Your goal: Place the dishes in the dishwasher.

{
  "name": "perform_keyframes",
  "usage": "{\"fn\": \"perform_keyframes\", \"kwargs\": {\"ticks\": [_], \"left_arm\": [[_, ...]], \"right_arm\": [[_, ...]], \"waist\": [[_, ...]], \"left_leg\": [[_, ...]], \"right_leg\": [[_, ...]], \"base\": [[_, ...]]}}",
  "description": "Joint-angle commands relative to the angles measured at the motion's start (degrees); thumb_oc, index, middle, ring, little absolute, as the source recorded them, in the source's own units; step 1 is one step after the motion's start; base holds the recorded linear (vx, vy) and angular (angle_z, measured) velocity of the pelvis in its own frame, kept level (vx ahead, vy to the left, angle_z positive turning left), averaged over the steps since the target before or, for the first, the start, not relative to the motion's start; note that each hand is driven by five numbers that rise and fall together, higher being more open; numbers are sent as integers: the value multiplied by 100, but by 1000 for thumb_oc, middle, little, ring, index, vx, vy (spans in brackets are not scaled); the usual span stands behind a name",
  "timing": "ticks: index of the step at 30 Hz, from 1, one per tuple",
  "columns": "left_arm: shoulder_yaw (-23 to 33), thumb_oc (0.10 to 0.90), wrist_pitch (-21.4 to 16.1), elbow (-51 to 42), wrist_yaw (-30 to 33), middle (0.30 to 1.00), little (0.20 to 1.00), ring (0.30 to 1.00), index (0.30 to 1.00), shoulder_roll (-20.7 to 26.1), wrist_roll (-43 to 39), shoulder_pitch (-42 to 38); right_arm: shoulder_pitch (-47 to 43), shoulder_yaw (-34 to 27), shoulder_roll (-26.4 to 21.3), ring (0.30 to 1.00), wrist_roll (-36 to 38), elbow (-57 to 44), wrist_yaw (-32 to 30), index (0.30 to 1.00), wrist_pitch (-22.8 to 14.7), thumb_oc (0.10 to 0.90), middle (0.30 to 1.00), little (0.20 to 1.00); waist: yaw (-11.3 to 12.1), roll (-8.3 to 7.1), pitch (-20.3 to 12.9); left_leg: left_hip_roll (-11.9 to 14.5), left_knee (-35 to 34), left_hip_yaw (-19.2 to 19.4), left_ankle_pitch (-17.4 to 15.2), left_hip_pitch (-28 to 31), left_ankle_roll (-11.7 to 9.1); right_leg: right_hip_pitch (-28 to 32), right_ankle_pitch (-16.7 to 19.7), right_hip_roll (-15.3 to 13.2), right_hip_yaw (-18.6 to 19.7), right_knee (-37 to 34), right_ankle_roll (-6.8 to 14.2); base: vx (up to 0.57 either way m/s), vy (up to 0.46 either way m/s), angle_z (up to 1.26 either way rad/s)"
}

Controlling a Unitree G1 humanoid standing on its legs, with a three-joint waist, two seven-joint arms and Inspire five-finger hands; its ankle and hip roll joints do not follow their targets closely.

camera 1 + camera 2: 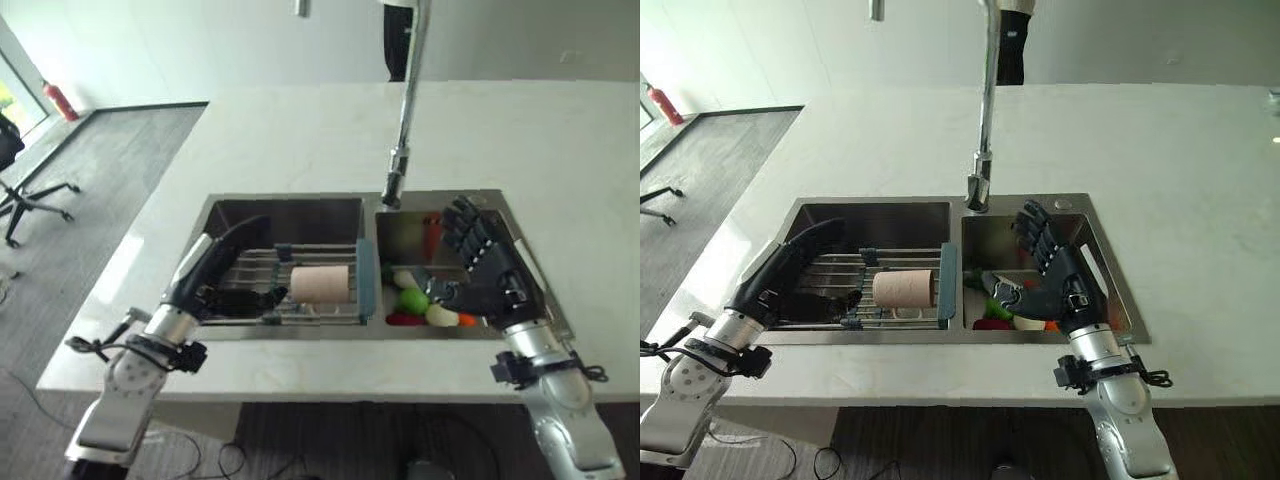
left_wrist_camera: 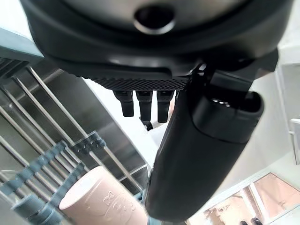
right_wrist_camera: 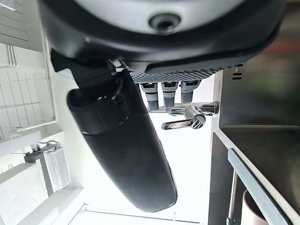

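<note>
1. While the pale pink cylindrical cup (image 1: 321,284) lies on its side on the grey wire dish rack (image 1: 268,262) spanning the left basin of the steel double sink (image 1: 285,209), the left hand (image 1: 222,268) reaches over the rack with fingers relaxed and slightly bent, holding nothing, fingertips just beside the cup.
2. The right hand (image 1: 1056,270) hovers over the right basin, fingers spread straight, empty, above a cluster of green, white and red items (image 1: 424,306) that I cannot identify precisely.
3. The step in hand looks like taking the cup; bring the thumb and fingers round its body across the axis, so it cannot roll along the rack wires.
4. Lift clear of the rack's blue-grey end rail (image 1: 366,278) and the tall chrome tap (image 1: 404,120) before swinging away.
5. No dishwasher is visible, so its direction cannot be judged.
</note>
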Motion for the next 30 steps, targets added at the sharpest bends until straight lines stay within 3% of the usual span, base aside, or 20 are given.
{"fn": "perform_keyframes", "kwargs": {"ticks": [1,14,30], "left_arm": [[151,800,-190,-89,221,900,900,900,900,302,272,-864],[-230,800,256,371,84,900,900,900,900,610,1009,-1436],[-683,800,414,1142,-84,900,900,900,900,831,1766,-1666]], "right_arm": [[-708,-338,-146,900,-12,-262,37,900,-417,800,900,900],[-820,-309,-316,900,-104,-229,304,900,-197,800,900,900],[-852,-335,-397,900,-103,-87,495,900,-251,800,900,900]], "waist": [[-39,-76,-262],[-243,-1,-322],[-459,74,-335]], "left_leg": [[529,-193,411,130,139,-349],[605,-193,563,129,201,-370],[680,-193,767,115,285,-371]], "right_leg": [[300,-378,-471,211,108,859],[290,-453,-357,408,108,846],[231,-474,-231,601,108,826]], "base": [[18,46,-7],[23,19,-9],[3,-3,-10]]}}
